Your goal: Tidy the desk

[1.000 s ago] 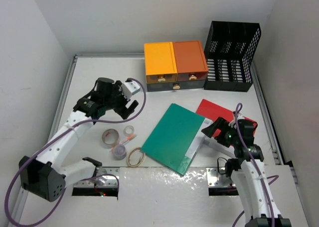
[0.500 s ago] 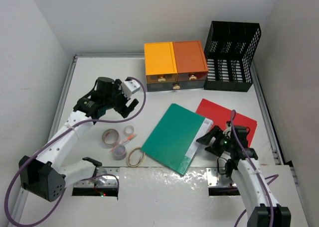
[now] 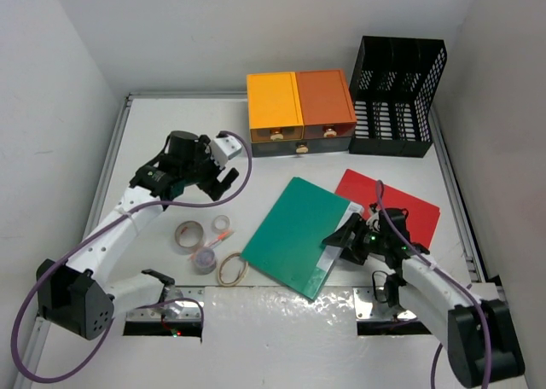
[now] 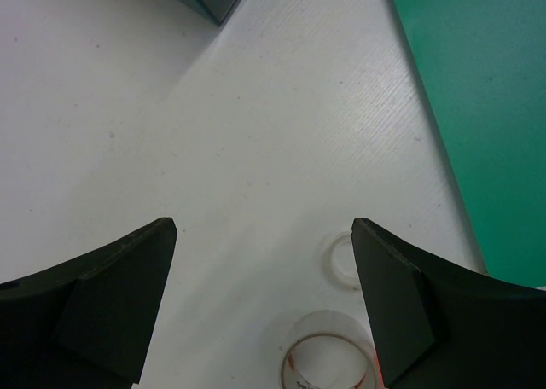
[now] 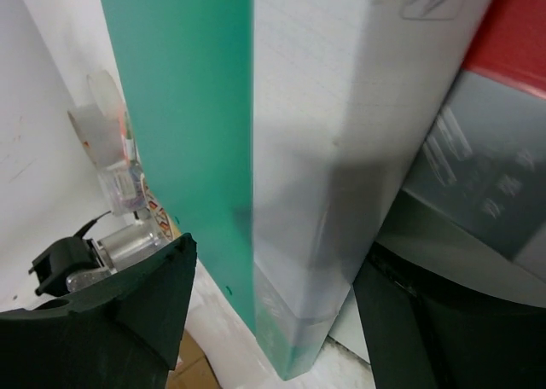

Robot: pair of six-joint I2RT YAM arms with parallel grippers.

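Straddling the near, white-spined edge of the green folder [image 3: 299, 234], our right claw [image 5: 275, 254] stands wide open and holds nothing. We judge the step in hand to be grasping this folder. Next, the jaws must pinch that edge and lift it off the red folder [image 3: 401, 203], which it appears to overlap. Our left claw [image 4: 263, 229] hangs open and empty above the tape rolls [image 3: 189, 234]. The surface [image 3: 162, 133] lies just beneath the right claw and stretches back to the black rack [image 3: 397, 95].
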